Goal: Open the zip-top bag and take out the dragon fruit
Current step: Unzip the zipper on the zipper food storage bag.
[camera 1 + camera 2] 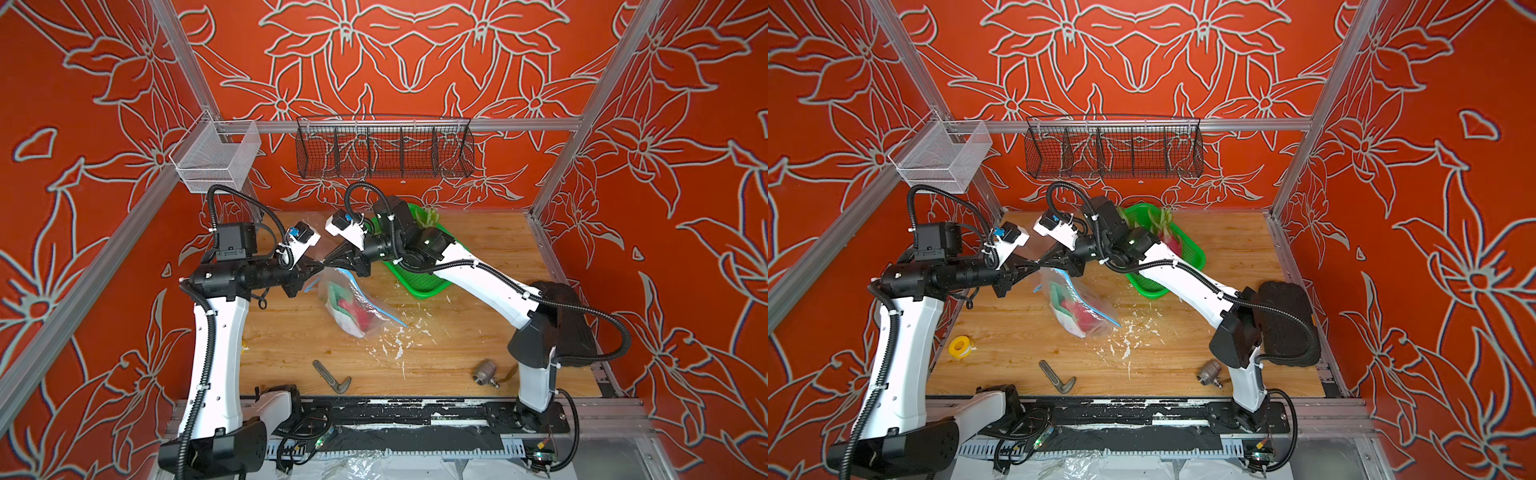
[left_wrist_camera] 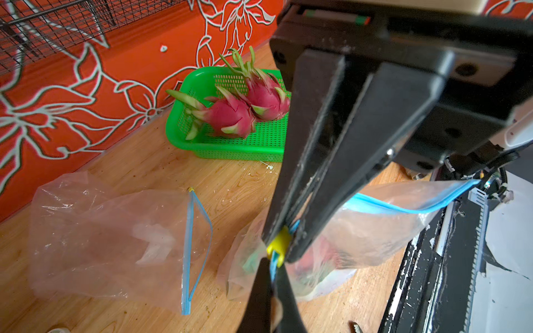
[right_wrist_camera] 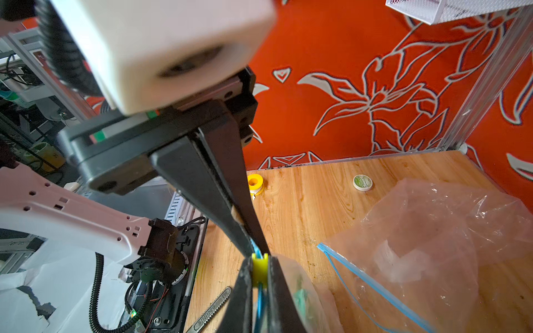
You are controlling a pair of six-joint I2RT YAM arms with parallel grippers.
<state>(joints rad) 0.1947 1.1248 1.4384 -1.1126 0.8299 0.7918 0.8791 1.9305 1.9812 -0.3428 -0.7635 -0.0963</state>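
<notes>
Zip-top bag (image 1: 353, 305): stands near the middle of the desk (image 1: 291, 345), lower end on the wood, upper end held up by both grippers. Dragon fruit (image 1: 353, 311): sits low inside this bag, a red and green shape blurred by the plastic.

Left gripper (image 3: 253, 246): comes in from the left edge; fingers pressed together, pinching the end of the blue zip strip (image 2: 403, 209) just beside the yellow slider (image 3: 259, 269). Right gripper (image 2: 281, 246): comes in from the right edge; fingers closed on the yellow slider, one on each side, touching it. Tips of the two grippers almost meeting above the bag.

Green basket (image 2: 230, 150): sits near the far edge, right of the middle, partly under the right arm in both top views. Holds a loose fruit (image 2: 230, 116) touching a second loose fruit (image 2: 266, 96), both pink with green scales.

Empty bag (image 2: 109, 230): lies flat toward the far left corner, apart from the basket, blue strips parted at the mouth.

Yellow tape roll (image 1: 961, 345): lies near the left edge. White roll (image 3: 362, 182): lies near the same edge, farther back, apart from the yellow one. Metal bar (image 1: 330, 376) and pipe fitting (image 1: 485, 372): lie near the front edge, well apart, the bar left of the middle, the fitting toward the right. White crumbs (image 1: 395, 338): scattered on the wood just beside the bag, toward the front edge.
</notes>
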